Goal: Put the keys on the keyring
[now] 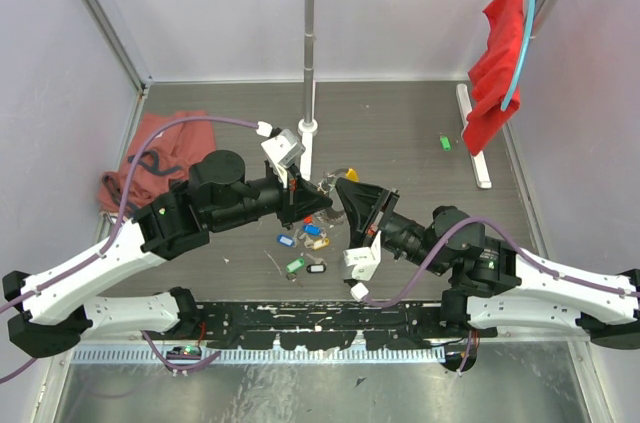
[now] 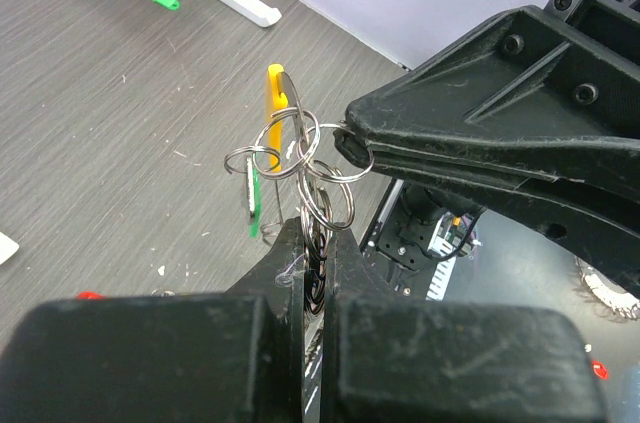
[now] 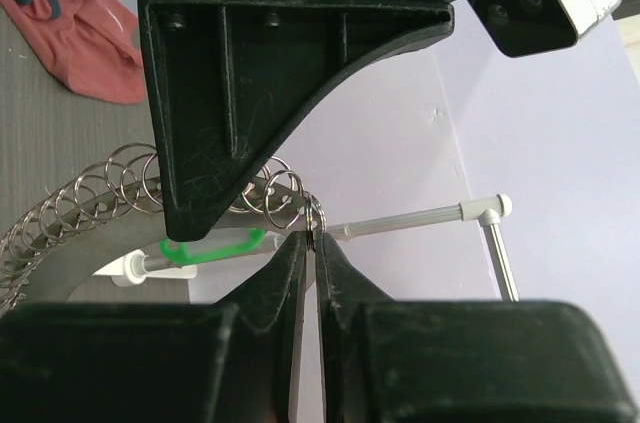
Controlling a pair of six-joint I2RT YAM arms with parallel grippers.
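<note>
We see the large silvery keyring [image 3: 128, 181], a curved flat metal band threaded with small wire loops, with a yellow key tag hanging from it, held in the air between the two arms. It hangs just on the near side of the upright metal stand pole [image 1: 308, 63]. The left claw [image 2: 316, 231] is closed tight on a stack of its loops. The right claw [image 3: 312, 241] has its jaws pinched together on a single thin loop at the edge of the same cluster. A green tag [image 2: 253, 205] seems to hang from one loop, though we cannot tell how it is attached.

The small plastic-tagged metal keys lie loose on the grey wood-grain counter [image 1: 420, 113], nearer the arm bases than the pole's foot. Among them are a blue one [image 1: 285, 240], a green one [image 1: 295, 265] and a gold one [image 1: 316, 241]. Another green tag [image 1: 445, 142] lies well off to the right of the pole.

We judge the keyring to be light but awkward. Each loop is stiff, springy wire, smooth and thin, so it can slip or twist out of a fingertip pinch. The large ring as a whole is stiff; only the small loops on it will swing. We would hold it across the wire, close to the loop being worked, as both claws do now. The keys look light, with slick tags. We would take each by the flat faces of its tag, leaving its metal end free to thread.
</note>
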